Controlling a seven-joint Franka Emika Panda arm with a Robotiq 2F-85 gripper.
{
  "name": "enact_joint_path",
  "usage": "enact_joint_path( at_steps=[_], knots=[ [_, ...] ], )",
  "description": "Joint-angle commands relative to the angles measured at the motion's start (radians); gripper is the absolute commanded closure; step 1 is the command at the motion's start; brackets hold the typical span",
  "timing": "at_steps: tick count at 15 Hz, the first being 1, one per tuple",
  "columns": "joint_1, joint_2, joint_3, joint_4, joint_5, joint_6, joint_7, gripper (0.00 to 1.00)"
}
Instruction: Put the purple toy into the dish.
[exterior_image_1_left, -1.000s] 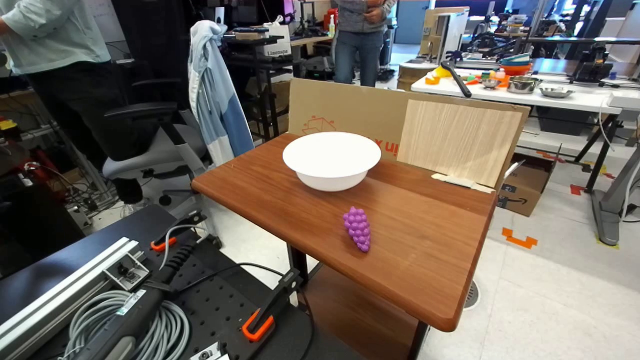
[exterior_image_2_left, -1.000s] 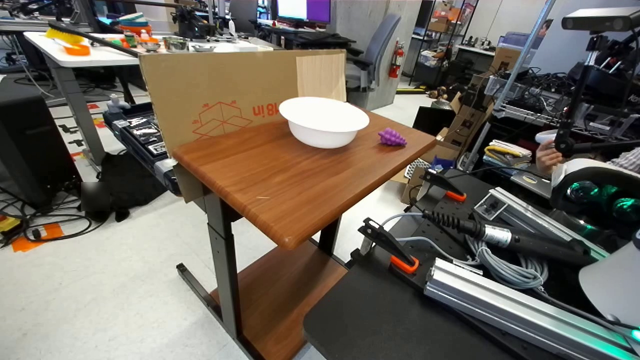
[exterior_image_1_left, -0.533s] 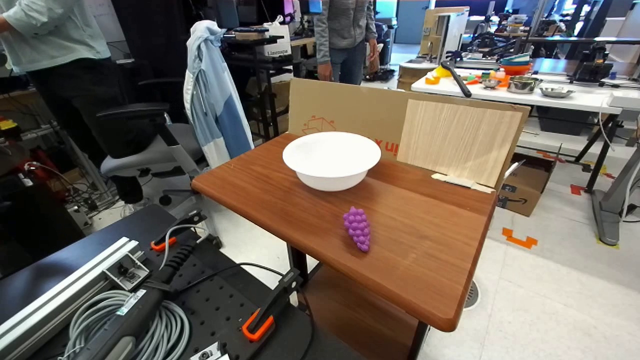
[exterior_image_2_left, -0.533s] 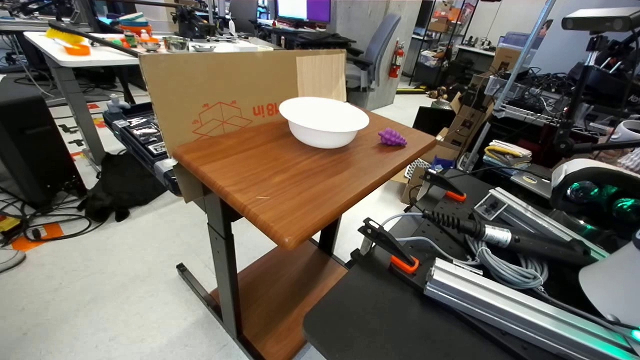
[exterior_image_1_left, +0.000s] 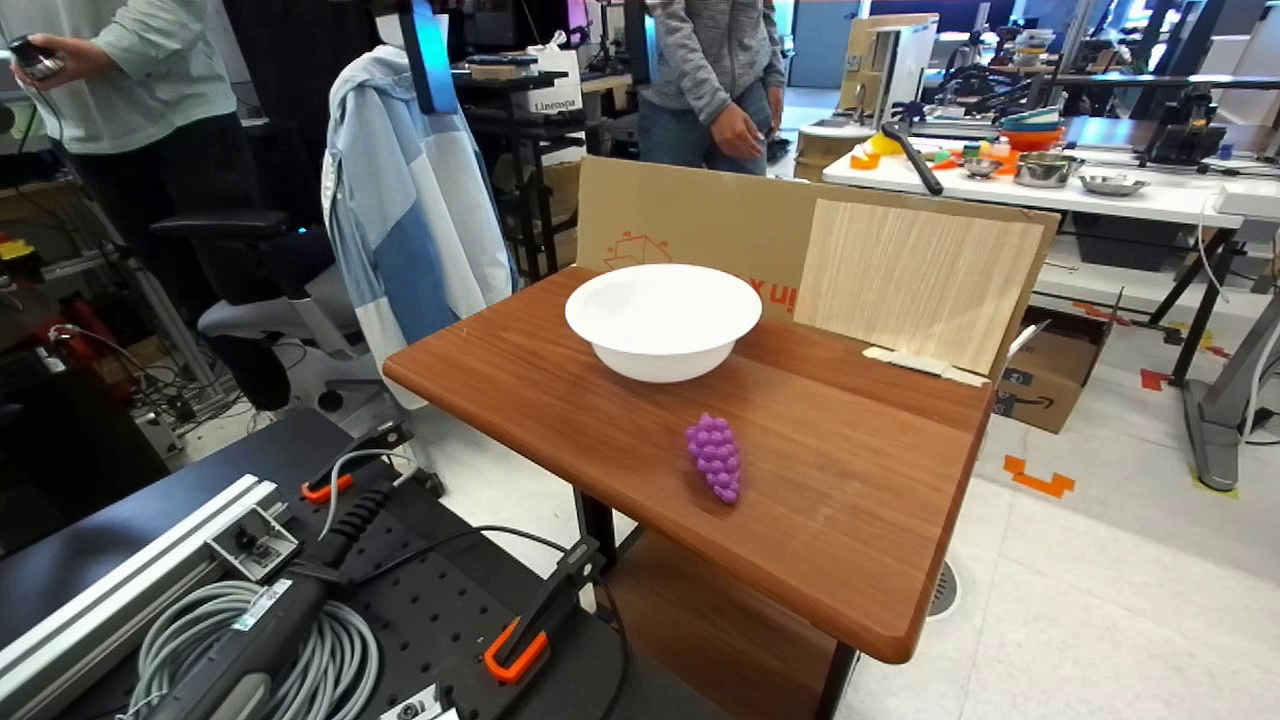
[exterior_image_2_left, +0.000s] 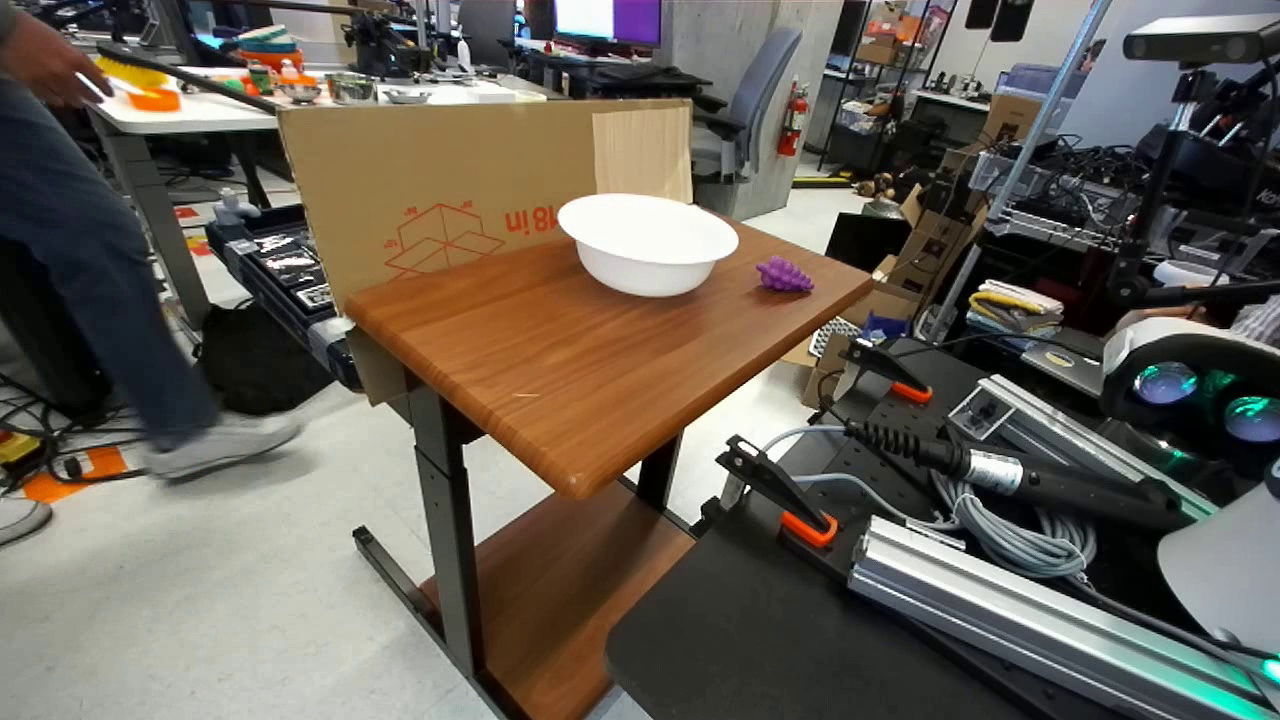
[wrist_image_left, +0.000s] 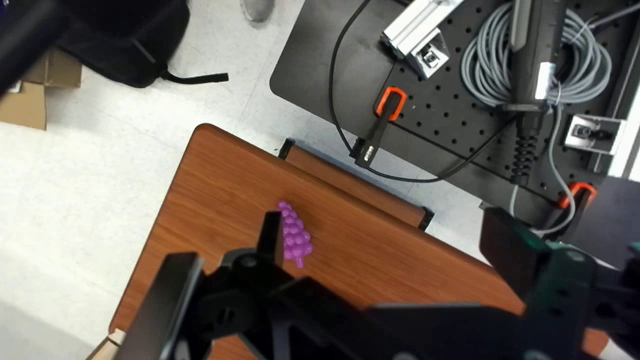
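Observation:
The purple toy is a bumpy bunch of grapes lying on the brown table. It also shows in an exterior view and in the wrist view. The white bowl, the dish, stands upright on the table near the cardboard. It shows in an exterior view too, but not in the wrist view. My gripper is open and empty, fingers wide apart, above the table. One finger partly covers the toy in the wrist view; they look apart in height. The gripper is at the top edge of both exterior views.
A cardboard sheet with a wooden panel stands along the table's back edge. A black pegboard bench with orange clamps, coiled cable and metal rails is beside the table, across a gap. People stand beyond the table.
The toy and bowl have not moved. The people in the background have shifted; a walking person's leg now shows at the left in an exterior view. The jacketed chair has turned a little.

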Motion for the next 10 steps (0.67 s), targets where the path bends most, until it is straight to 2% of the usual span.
enact_joint_path(
  at_steps=[1,4,5,10],
  knots=[
    [0.0,0.077,-0.05,0.052,-0.061,0.009,-0.213,0.0],
    [-0.02,0.165,-0.099,0.091,-0.098,0.048,-0.412,0.0],
    [-0.027,0.085,-0.051,0.039,-0.064,0.021,-0.298,0.0],
    [-0.035,0.106,-0.046,0.043,-0.064,0.025,-0.305,0.0]
  ],
)
